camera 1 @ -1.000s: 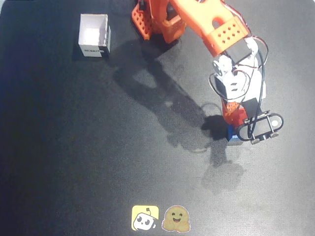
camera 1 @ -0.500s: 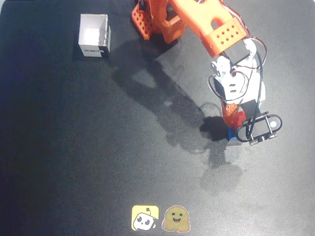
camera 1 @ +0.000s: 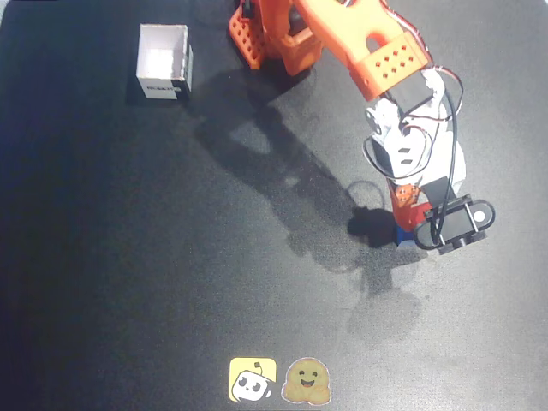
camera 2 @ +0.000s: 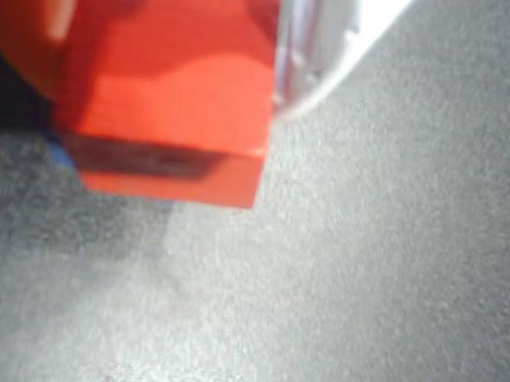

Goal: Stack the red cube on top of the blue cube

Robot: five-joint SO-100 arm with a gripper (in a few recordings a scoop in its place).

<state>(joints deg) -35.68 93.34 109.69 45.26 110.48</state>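
Dark, matte and lightly speckled, the table point(camera 1: 128, 257) carries every item in the scene. Seen from overhead, the orange arm point(camera 1: 360, 43) is mounted at the top edge and reaches down to the right, casting a broad shadow across the middle of the surface.

At its tip the jaws point(camera 1: 415, 218) hang low over the right-hand part of the table, with a black camera bracket point(camera 1: 462, 224) just beside them. The red cube point(camera 1: 417, 214) sits between the jaws, directly above the blue cube point(camera 1: 402, 235), of which a sliver of blue shows under the red one's lower left edge. Whether the two cubes are touching cannot be told from above.

From the wrist camera, the red cube point(camera 2: 174, 99) fills the upper left of the picture, pressed against a white finger point(camera 2: 320, 39) on its right side; the jaws are clamped on it. A thin trace of the blue cube point(camera 2: 62, 155) shows at its lower left corner.

A white open-topped box point(camera 1: 164, 62) stands well apart at the upper left. Two stickers, one yellow point(camera 1: 252, 380) and one a brown smiling figure point(camera 1: 306, 381), lie side by side near the bottom edge.
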